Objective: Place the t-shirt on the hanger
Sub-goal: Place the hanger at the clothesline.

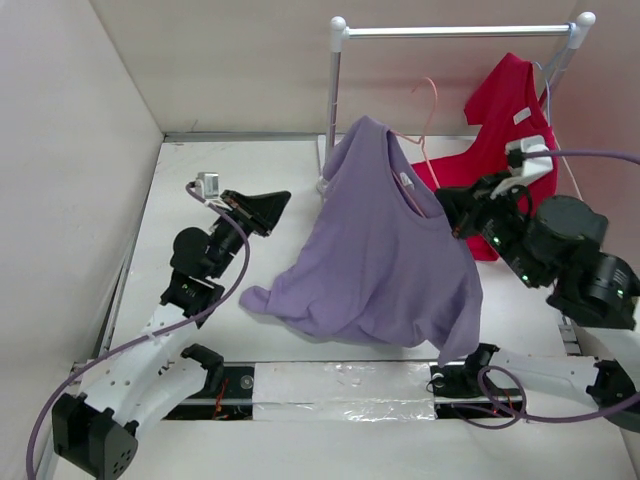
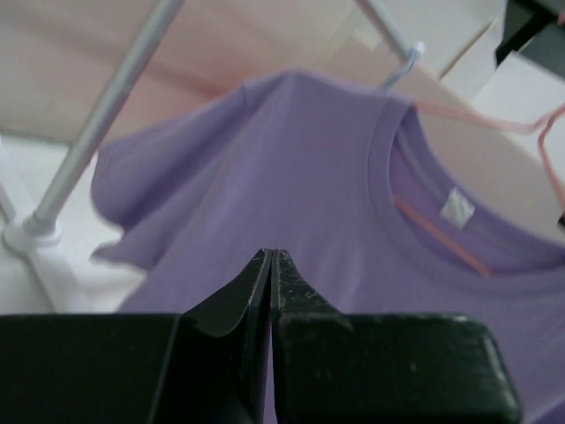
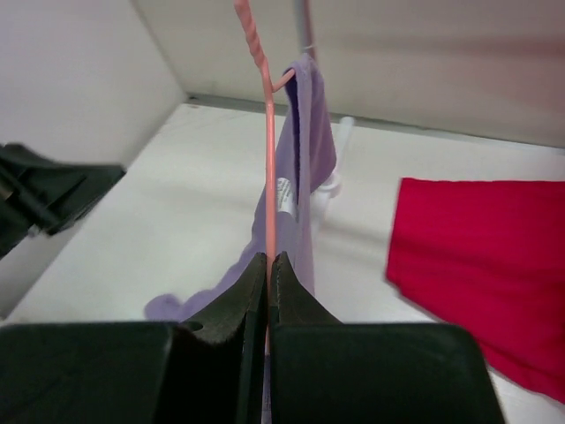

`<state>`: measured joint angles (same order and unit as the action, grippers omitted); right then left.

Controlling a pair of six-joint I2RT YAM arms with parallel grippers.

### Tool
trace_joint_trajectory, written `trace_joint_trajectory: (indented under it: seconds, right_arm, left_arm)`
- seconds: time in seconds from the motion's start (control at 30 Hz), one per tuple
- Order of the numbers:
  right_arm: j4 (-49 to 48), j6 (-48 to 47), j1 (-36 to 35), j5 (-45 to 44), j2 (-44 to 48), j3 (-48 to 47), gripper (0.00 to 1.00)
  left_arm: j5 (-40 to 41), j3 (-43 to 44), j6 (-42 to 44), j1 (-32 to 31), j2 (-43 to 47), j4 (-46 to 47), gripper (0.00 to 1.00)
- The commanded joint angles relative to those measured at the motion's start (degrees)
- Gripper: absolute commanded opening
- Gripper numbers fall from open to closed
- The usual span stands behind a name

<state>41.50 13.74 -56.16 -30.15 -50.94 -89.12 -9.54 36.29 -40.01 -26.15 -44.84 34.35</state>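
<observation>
The lavender t-shirt (image 1: pixel 375 255) hangs from the pink hanger (image 1: pixel 412 152), its left shoulder lifted high and its hem trailing on the table. My right gripper (image 1: pixel 452 212) is shut on the hanger's wire (image 3: pixel 269 177) beside the collar, and the t-shirt (image 3: pixel 307 132) drapes just beyond its tips (image 3: pixel 269 258). The hanger's hook (image 1: pixel 430 95) sticks up free, below the rail. My left gripper (image 1: pixel 268 207) is shut and empty, left of the shirt and not touching it. In the left wrist view its tips (image 2: pixel 272 256) point at the shirt's chest (image 2: pixel 291 177), with the hanger wire (image 2: pixel 441 237) showing inside the neck.
A white rail stand (image 1: pixel 455 31) rises at the back, its post and foot (image 2: pixel 31 234) just left of the shirt. A red t-shirt (image 1: pixel 505 115) hangs at the rail's right end, behind my right arm. Walls close in the left and back sides.
</observation>
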Motion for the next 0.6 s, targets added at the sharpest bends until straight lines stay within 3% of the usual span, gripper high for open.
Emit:
trace_joint_trajectory:
  seconds: [0.0,0.27,0.4,0.57]
  right_arm:
    - [-10.56,-4.59,2.45,-9.92,-3.63,-2.54,0.00]
    - [-15.04,-6.26,20.55,-2.90,-11.10,-4.39,0.00]
    - [-18.99,-6.71,29.16,3.49,-13.13,-6.14,0.00]
    - [-21.10,-5.56,39.17,10.81,-15.24,-8.34,0.00]
  left_arm:
    - [-7.77,-2.44,2.56,-0.04,-0.69,0.11,0.00]
    - [-9.44,-8.08,3.27,-0.04,2.13,-0.69,0.00]
    - [-14.62,-10.36,3.62,-0.04,0.02,1.59,0.00]
    - [-13.59,-11.42,6.25,-1.00,-3.06,2.83,0.00]
